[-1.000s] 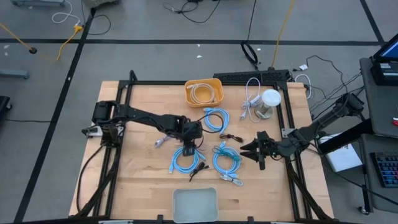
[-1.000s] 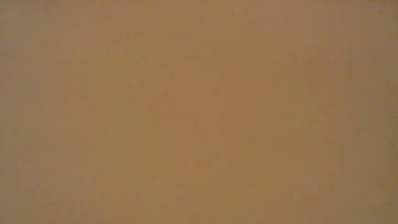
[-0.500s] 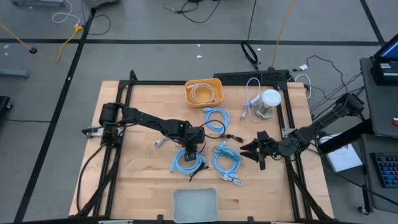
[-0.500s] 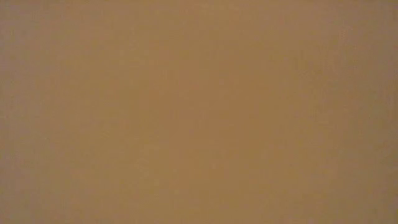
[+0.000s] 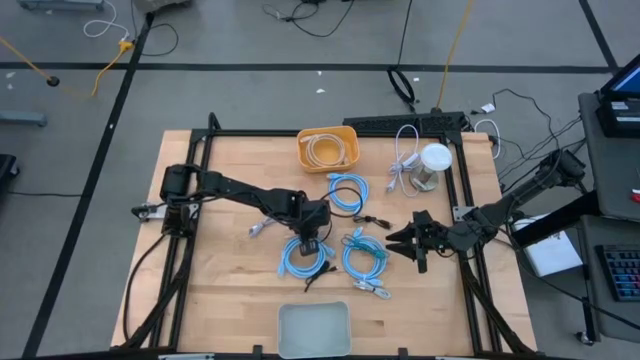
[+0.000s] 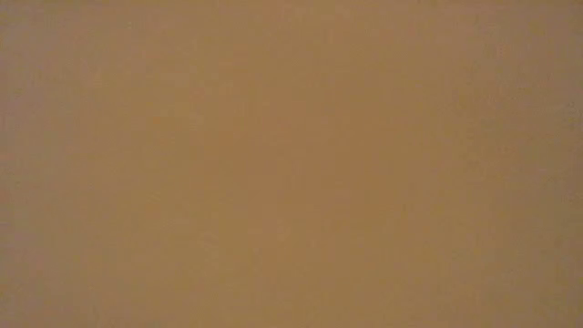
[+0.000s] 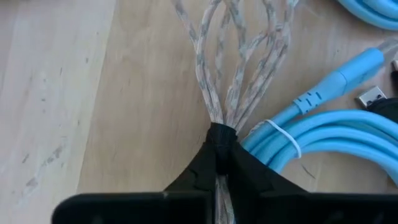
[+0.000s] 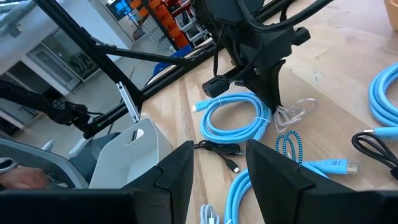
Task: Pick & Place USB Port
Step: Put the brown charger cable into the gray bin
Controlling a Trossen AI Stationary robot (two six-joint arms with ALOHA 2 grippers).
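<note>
A loose bundle of grey-white braided cable (image 7: 236, 56) lies on the wooden table beside a light-blue cable coil (image 5: 300, 258) tied with a white band. My left gripper (image 5: 311, 245) stands over the bundle and is shut on it; the right wrist view shows this gripper (image 8: 278, 109) pointing down at the cable (image 8: 297, 112). A metal USB plug (image 7: 373, 96) lies next to the blue coil (image 7: 336, 137). My right gripper (image 5: 408, 243) waits open, high over the table's right part, with nothing between its fingers (image 8: 180, 171). The low view shows nothing but a flat brown field. My left gripper pinches several gathered strands of the braided cable (image 7: 219, 121) between its two fingers, which come from above and point down. The strands fan out beyond the fingertips and lie slack on the table.
Two more blue coils (image 5: 348, 190) (image 5: 362, 258) and a black cable (image 5: 365, 218) lie close around. A yellow bin (image 5: 327, 148) holding a white cable stands at the far side, and a white tray (image 5: 313, 328) at the near edge. A white round object (image 5: 435, 160) stands far right.
My left gripper has moved a little toward the table's near edge and down onto the cables beside the blue coil. My right arm has kept still.
</note>
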